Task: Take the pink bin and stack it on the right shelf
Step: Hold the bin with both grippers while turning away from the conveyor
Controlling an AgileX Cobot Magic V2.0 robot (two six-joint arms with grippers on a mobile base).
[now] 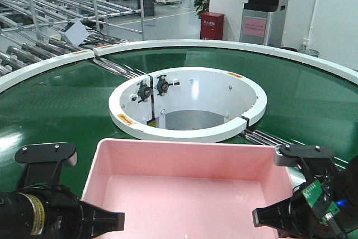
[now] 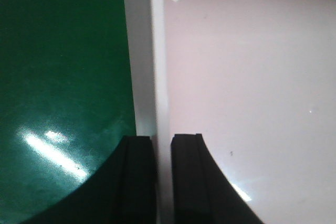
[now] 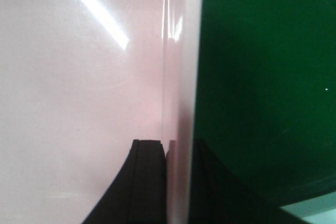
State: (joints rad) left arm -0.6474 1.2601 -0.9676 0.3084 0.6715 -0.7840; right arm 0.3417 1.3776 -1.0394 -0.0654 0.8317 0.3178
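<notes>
The pink bin fills the near foreground, over the green belt. My left gripper is at the bin's left wall and my right gripper is at its right wall. In the left wrist view, the left gripper is shut on the bin's left rim, with one finger outside over the belt and one inside the bin. In the right wrist view, the right gripper is shut on the right wall, with the bin's floor to the left. The right shelf is out of view.
A white ring-shaped hub with a round opening sits in the belt just beyond the bin. Metal roller conveyors run at the back left. A red cabinet and a grey machine stand beyond the belt's far edge.
</notes>
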